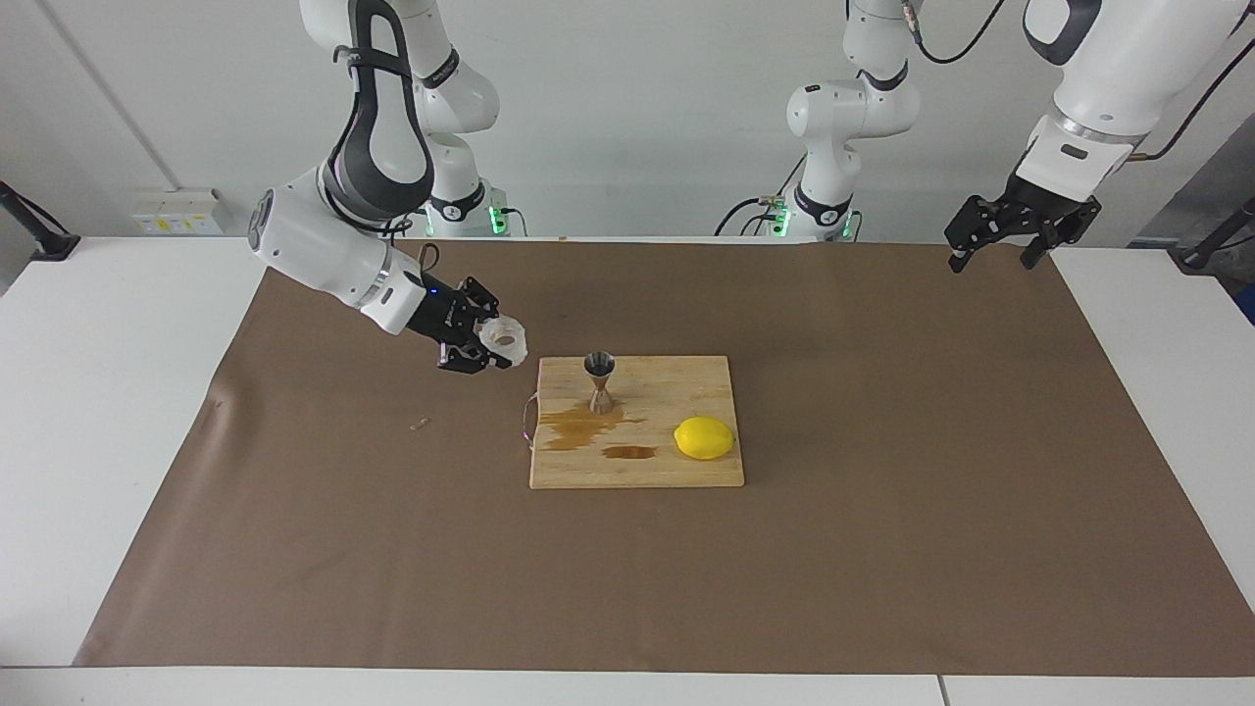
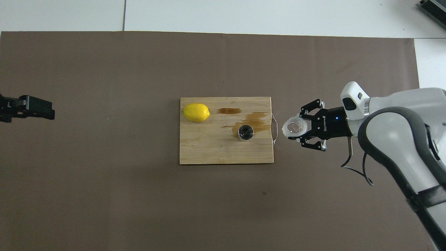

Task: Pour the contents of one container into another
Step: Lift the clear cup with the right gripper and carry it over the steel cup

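Tilting glass cup [image 1: 504, 339] beside jigger [image 1: 600, 381]

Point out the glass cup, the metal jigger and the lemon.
glass cup [image 1: 505, 340], facing view, on its open rim, held by the right gripper.
metal jigger [image 1: 600, 383], facing view, on its narrow waist.
lemon [image 2: 196, 112], overhead view, on the middle of its peel.

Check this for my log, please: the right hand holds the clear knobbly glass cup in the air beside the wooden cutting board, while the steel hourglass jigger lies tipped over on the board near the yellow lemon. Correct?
Not quite. The steel hourglass jigger stands upright on the wooden cutting board, as the facing view shows. The rest holds: the right hand holds the clear knobbly glass cup in the air beside the board, and the yellow lemon lies near the jigger.
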`<state>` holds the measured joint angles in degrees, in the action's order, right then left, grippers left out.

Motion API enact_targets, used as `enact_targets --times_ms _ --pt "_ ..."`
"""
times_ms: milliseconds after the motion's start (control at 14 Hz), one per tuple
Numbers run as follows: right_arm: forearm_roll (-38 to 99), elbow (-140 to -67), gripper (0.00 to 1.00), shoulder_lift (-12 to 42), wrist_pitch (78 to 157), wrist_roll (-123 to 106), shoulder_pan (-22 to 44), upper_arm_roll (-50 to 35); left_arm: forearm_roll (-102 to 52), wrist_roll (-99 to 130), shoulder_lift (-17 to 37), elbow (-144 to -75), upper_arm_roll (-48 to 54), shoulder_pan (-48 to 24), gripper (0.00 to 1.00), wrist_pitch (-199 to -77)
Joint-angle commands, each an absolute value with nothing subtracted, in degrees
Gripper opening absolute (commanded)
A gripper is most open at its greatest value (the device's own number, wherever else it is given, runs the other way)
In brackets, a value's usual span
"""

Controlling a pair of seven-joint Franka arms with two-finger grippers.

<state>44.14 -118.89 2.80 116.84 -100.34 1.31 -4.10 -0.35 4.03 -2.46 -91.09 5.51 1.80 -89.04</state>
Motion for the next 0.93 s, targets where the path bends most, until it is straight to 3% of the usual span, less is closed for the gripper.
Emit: enact_targets --times_ms 0,859 --pt "39.04 -119.44 0.33 2.37 121.36 -94.33 4.47 -4.31 -0.18 3.52 -4.13 -92.72 5.19 1.58 1.0 -88.59" --pt "23.2 -116.72 0.33 4.92 132.09 -74.01 15.99 -4.31 -0.18 3.52 -4.13 -92.72 5.19 1.58 1.0 -88.68"
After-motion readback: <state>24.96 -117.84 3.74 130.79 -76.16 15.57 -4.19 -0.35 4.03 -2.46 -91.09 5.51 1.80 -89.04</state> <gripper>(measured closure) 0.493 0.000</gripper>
